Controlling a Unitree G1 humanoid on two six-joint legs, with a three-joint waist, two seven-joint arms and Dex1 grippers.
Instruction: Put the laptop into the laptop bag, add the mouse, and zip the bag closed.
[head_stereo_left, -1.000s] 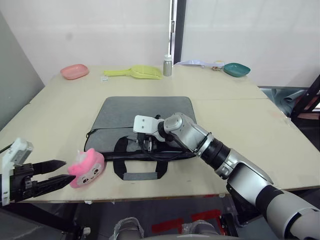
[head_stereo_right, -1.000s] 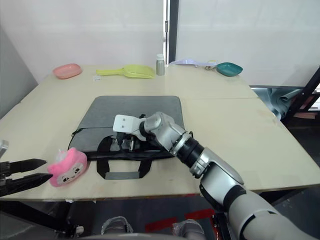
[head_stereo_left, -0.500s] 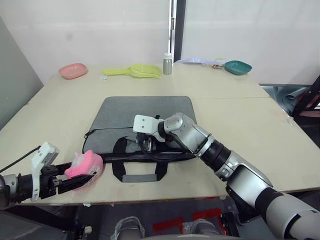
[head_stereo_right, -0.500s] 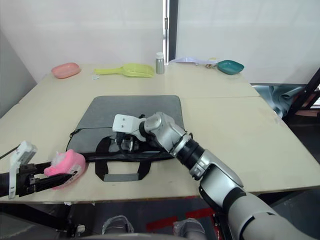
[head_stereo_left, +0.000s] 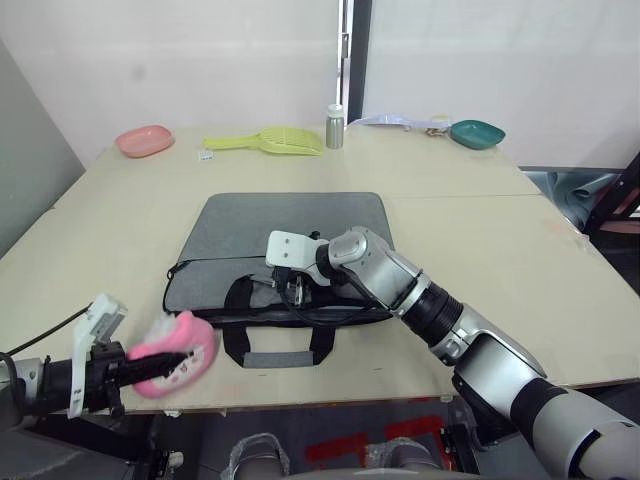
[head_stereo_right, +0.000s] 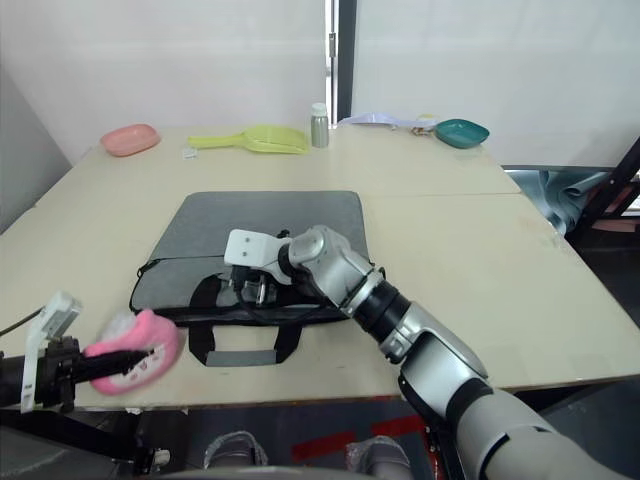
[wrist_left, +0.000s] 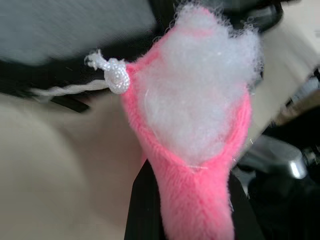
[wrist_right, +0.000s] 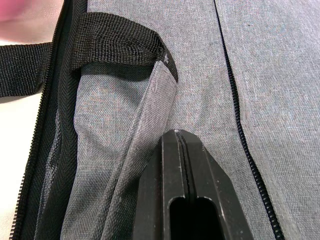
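Bag (head_stereo_left: 285, 245) lies flat mid-table, zip partly undone. Right claw (wrist_right: 181, 150) clenched flat on its fabric near the handle (wrist_right: 117, 47). Left claw (head_stereo_left: 165, 355) grasps pink plush (head_stereo_left: 178, 352) at table (head_stereo_left: 520, 250) edge. Judgement: packing the bag; next, put plush inside.

The right arm (head_stereo_left: 440, 310) is glossy silver-grey with black ribbed joint bands and a white camera block (head_stereo_left: 290, 248) at the wrist — thin black cables loop just beside it. The left gripper (head_stereo_left: 160, 358) has black fingers, a white wrist bracket (head_stereo_left: 92, 335) behind and a black cable.
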